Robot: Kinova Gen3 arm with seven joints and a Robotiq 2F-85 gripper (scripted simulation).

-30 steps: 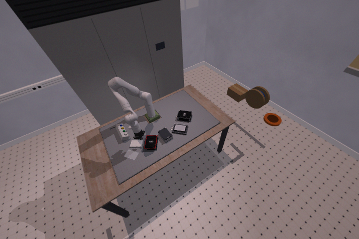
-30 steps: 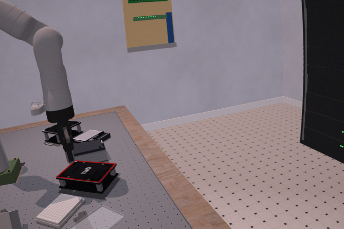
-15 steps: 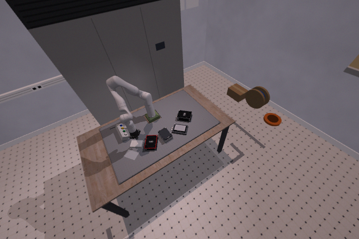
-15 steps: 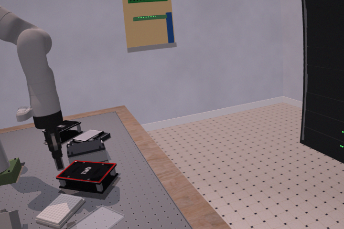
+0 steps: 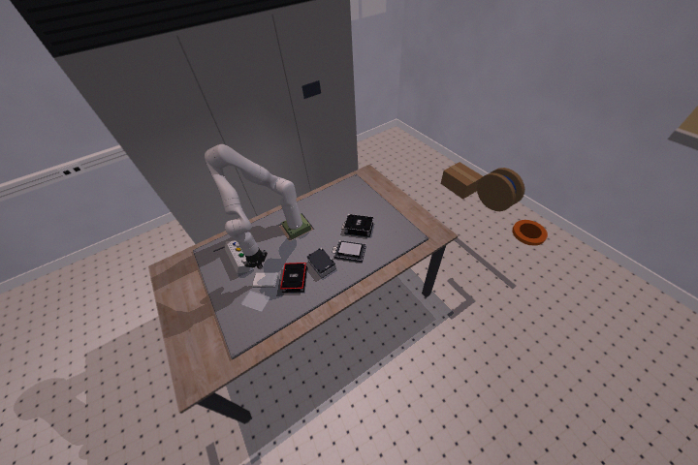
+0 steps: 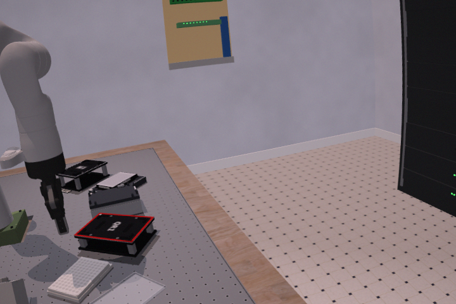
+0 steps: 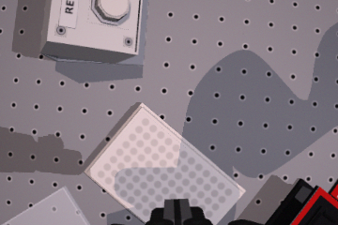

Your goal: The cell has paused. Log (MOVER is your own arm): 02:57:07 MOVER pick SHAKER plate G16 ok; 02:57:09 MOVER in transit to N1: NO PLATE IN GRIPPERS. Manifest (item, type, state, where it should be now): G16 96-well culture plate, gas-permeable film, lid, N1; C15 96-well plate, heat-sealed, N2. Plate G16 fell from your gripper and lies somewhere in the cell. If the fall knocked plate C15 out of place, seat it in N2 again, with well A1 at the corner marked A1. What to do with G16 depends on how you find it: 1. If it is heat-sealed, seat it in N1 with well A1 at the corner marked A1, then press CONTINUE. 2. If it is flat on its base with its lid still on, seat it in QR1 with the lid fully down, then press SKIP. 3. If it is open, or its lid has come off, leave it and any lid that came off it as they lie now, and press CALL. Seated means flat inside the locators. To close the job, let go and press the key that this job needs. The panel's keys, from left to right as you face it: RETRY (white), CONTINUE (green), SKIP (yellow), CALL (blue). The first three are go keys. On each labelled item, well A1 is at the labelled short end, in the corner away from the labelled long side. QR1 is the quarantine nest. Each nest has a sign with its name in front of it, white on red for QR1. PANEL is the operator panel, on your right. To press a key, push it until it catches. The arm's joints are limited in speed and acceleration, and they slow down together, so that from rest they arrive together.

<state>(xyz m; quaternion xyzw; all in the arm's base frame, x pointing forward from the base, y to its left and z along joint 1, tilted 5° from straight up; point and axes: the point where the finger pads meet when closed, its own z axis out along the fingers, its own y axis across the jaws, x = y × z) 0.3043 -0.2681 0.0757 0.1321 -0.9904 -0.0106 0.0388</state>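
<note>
A white 96-well plate (image 5: 265, 279) (image 6: 80, 277) (image 7: 164, 169) lies flat on its base on the grey perforated mat, its wells covered by a translucent film. A clear lid (image 5: 255, 300) (image 6: 132, 288) (image 7: 45, 211) lies flat on the mat beside it, apart from it. My gripper (image 5: 256, 263) (image 6: 61, 225) (image 7: 178, 202) is shut and empty. It hangs above the plate's edge, between the operator panel (image 5: 237, 255) (image 6: 2, 292) (image 7: 94, 47) and the red-rimmed QR1 nest (image 5: 293, 275) (image 6: 115, 227) (image 7: 317, 206), which is empty. In the wrist view the panel's white RETRY key (image 7: 113, 7) shows at the top.
Farther along the mat stand a dark grey shaker block (image 5: 321, 262) (image 6: 113, 197), a black nest bearing a silver-topped plate (image 5: 350, 249) (image 6: 117, 179), and an empty black nest (image 5: 358, 223) (image 6: 82, 168). The arm's green base (image 5: 296, 226) is at the back.
</note>
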